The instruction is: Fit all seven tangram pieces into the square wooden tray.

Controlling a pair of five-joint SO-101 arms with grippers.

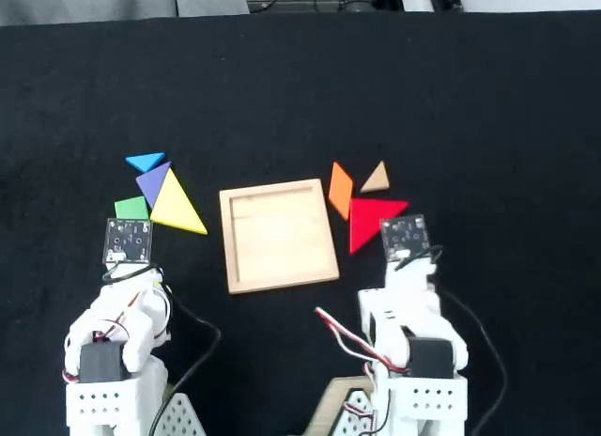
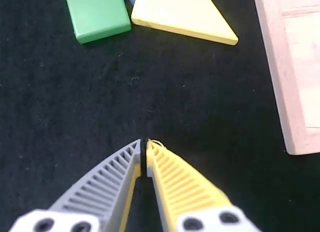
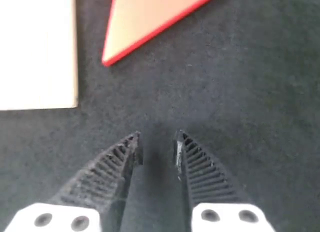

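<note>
The square wooden tray (image 1: 279,234) lies mid-table with a bare floor. To its left lie a blue triangle (image 1: 144,161), a purple piece (image 1: 153,180), a green square (image 1: 131,208) and a large yellow triangle (image 1: 176,206). To its right lie an orange parallelogram (image 1: 340,190), a tan triangle (image 1: 376,178) and a large red triangle (image 1: 371,220). My left gripper (image 2: 145,142) is shut and holds nothing, on the cloth short of the green square (image 2: 97,14) and yellow triangle (image 2: 182,14). My right gripper (image 3: 157,139) is open just short of the red triangle (image 3: 150,17).
Black cloth covers the table. The tray's rim (image 2: 285,67) runs beside my left gripper, and a tray corner (image 3: 37,52) lies beside my right. Both arm bases (image 1: 113,370) (image 1: 413,361) stand at the near edge. Open cloth stretches behind the pieces.
</note>
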